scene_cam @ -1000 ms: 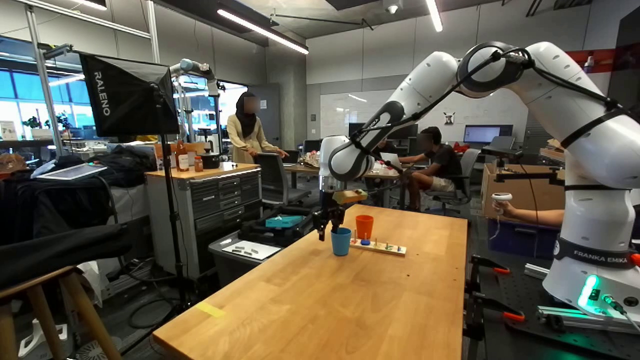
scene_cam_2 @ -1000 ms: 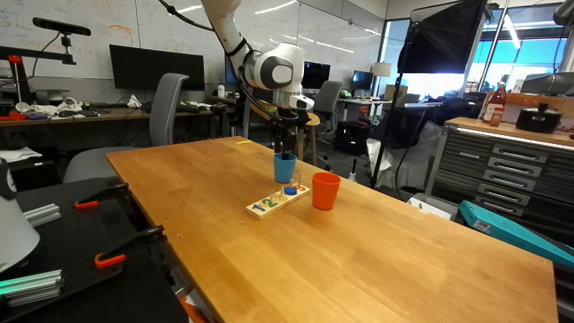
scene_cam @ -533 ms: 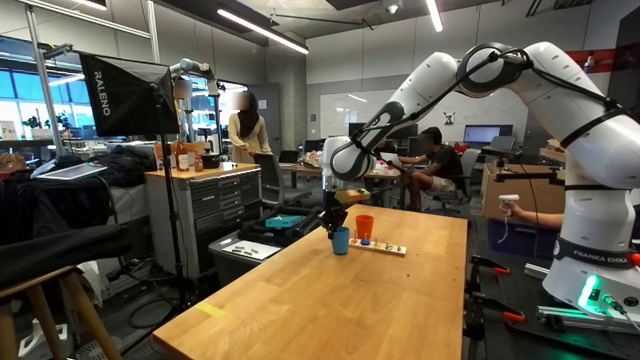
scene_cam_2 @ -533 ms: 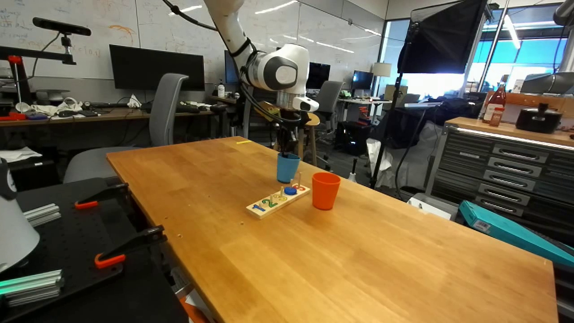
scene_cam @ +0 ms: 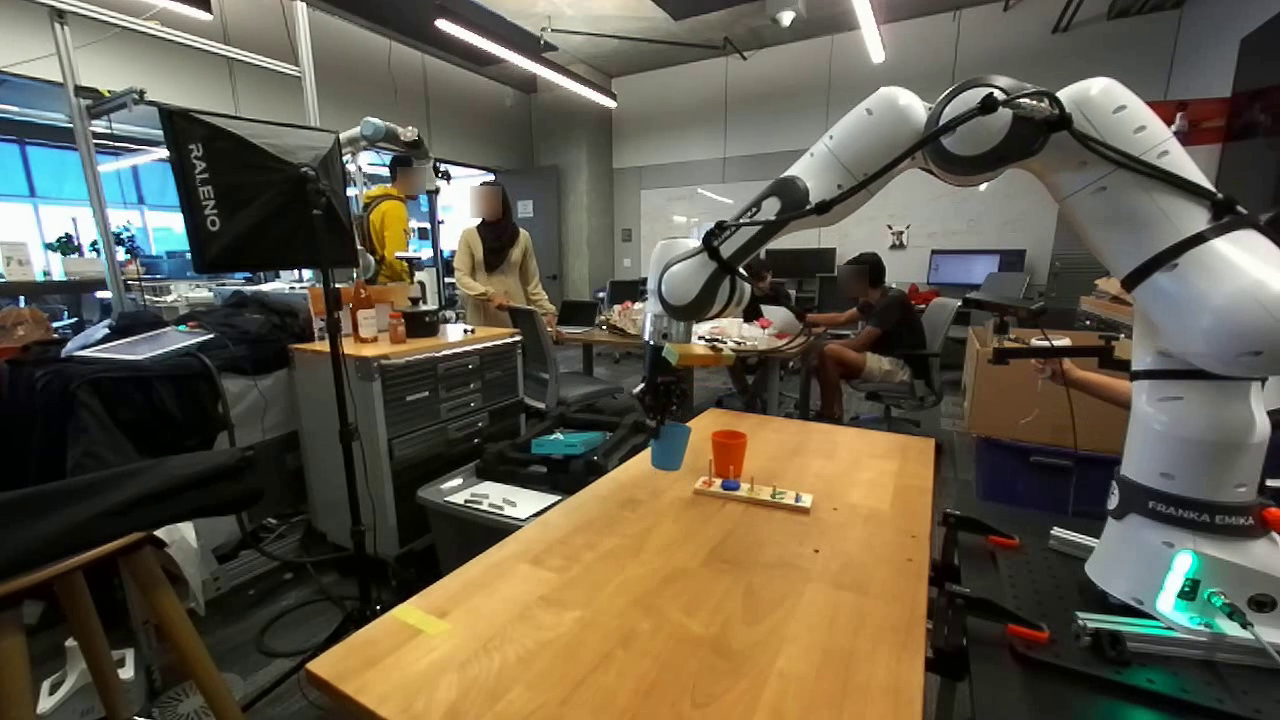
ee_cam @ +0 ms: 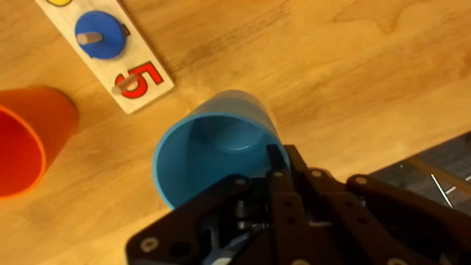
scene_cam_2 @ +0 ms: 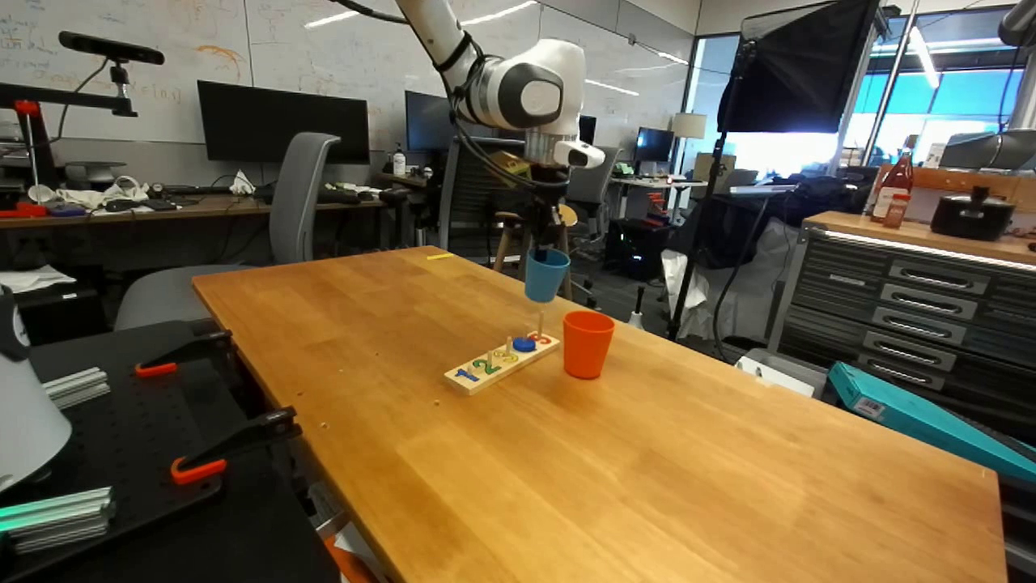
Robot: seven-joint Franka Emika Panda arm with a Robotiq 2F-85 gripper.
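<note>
Wrist view: how is the grip?

— Rim of the blue cup [ee_cam: 217, 147] pinched in the gripper [ee_cam: 283, 150], one finger inside the wall, one outside. Apart from it: the orange cup [ee_cam: 44, 125] and the board [ee_cam: 114, 66].

What can't be read there?

— Near part of the blue cup, behind the gripper's linkage. Left edge of frame cuts off the orange cup; top edge, the board.

Exterior view, table [scene_cam: 780, 580] in frame: which step?

— Judged a carry: blue cup hangs slightly tilted beneath the gripper, seemingly off the table, near its edge. Fingers too dark to separate; gap under the cup hard to gauge.

And the next move?

— Calls, I'd say, for a firm pinch and slow travel: one patch of rim bears the whole cup, and a jolt might swing it. Leave room round the orange cup.

Exterior view, arm [scene_cam_2: 518, 93] cut off at top: anything to add?

— Blue cup hangs by the board's 5 end; orange cup stands upright beside that end, disc [scene_cam_2: 524, 345] sits on the board. Fingertips hidden behind the cup's near wall. Underside of the cup not visible.
</note>
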